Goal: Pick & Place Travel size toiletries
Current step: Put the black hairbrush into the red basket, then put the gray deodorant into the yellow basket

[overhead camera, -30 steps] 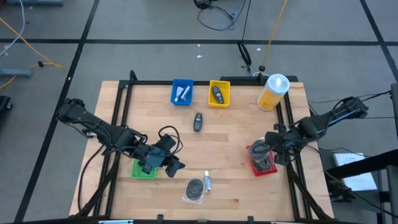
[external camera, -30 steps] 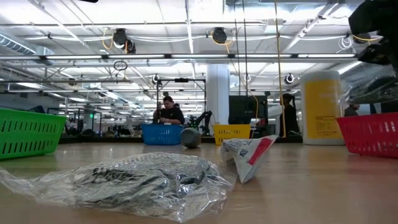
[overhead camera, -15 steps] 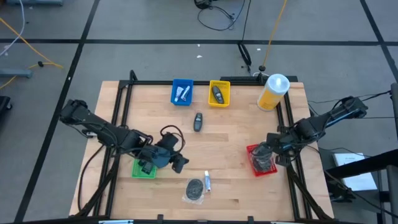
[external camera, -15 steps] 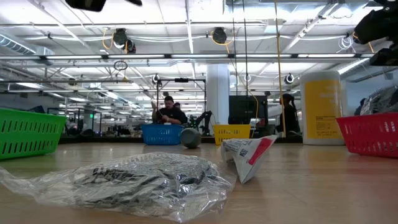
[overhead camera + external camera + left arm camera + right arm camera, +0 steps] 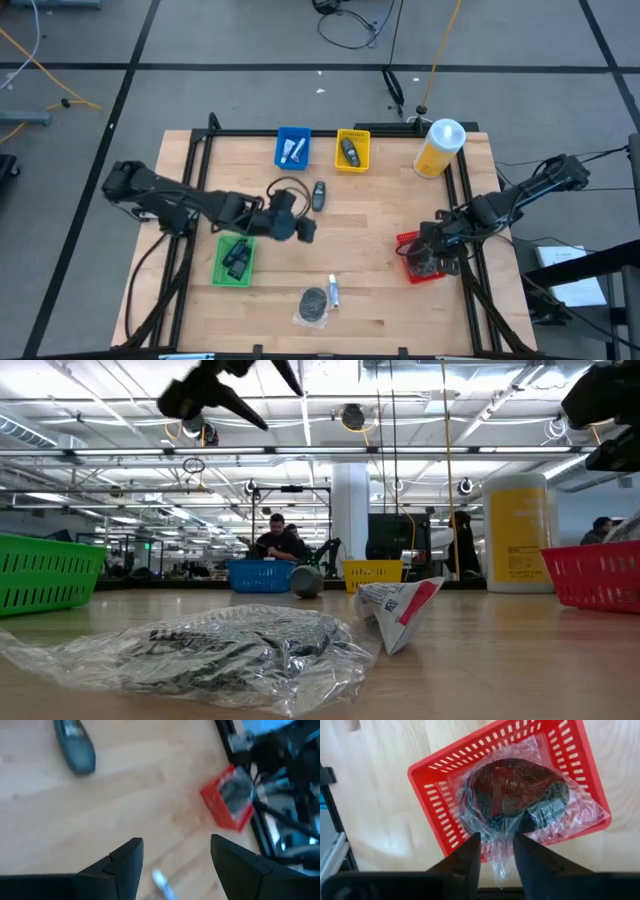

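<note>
Left end effector (image 5: 306, 232) open, empty (mid-table); toiletry tube (image 5: 334, 293) lies apart, nearer front edge.

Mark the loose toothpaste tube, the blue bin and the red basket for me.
toothpaste tube (image 5: 334, 293), high view, middle of the white tube lying on the table.
blue bin (image 5: 279, 149), high view, its left wall.
red basket (image 5: 434, 798), right wrist view, its slotted side wall.

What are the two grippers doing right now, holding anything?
Left gripper: open, empty, above the middle of the table.
Right gripper: fingers slightly apart over the plastic-wrapped item in the red basket; open.
</note>
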{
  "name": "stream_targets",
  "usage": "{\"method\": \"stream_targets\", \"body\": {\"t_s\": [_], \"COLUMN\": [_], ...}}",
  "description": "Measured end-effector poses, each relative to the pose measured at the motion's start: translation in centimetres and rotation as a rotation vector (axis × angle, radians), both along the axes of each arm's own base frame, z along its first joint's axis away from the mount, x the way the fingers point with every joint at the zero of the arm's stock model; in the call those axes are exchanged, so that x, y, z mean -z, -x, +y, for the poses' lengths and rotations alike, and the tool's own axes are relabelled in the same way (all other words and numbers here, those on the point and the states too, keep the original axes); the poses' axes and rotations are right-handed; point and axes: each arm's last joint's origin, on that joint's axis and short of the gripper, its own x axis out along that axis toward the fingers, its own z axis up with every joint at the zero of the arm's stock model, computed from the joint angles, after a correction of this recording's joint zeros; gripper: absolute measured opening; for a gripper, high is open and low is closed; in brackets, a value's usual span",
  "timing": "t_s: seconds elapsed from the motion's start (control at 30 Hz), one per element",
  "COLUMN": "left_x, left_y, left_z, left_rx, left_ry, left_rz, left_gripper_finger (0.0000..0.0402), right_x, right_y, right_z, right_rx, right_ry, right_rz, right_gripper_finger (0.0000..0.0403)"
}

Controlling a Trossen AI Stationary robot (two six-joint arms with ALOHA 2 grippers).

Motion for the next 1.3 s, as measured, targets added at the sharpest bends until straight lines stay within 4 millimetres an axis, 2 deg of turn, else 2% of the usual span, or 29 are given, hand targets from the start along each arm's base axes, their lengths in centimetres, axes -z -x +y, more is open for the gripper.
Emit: {"method": "stream_targets", "body": {"t_s": [0.13,0.37,0.63,0.9,1.07,1.3], "left_x": [0.4,1.6,4.3,8.0,10.4,12.1], "left_y": [-0.9,-2.3,-3.7,-5.2,-5.9,-6.7], "left_z": [2.2,5.8,8.7,10.3,10.7,11.0], "left_rx": [-0.034,-0.110,-0.177,-0.214,-0.213,-0.210], "left_ry": [-0.029,-0.047,-0.066,-0.068,-0.081,-0.095], "left_rz": [0.003,0.028,0.113,0.208,0.270,0.278], "left_gripper_finger": [0.0227,0.0227,0.0227,0.0227,0.0227,0.0227], "right_x": [-0.2,-1.1,-2.5,-3.6,-3.6,-3.6], "right_y": [0.3,1.1,0.7,-0.5,-0.6,-0.7], "right_z": [-0.1,-0.3,-0.4,0.0,-0.1,-0.1], "right_rx": [0.040,0.120,0.162,0.172,0.201,0.212], "right_ry": [-0.033,-0.127,-0.193,-0.230,-0.188,-0.171], "right_rz": [0.008,-0.020,-0.244,-0.422,-0.451,-0.460], "right_gripper_finger": [0.0132,0.0138,0.0122,0.0114,0.0114,0.0114]}}
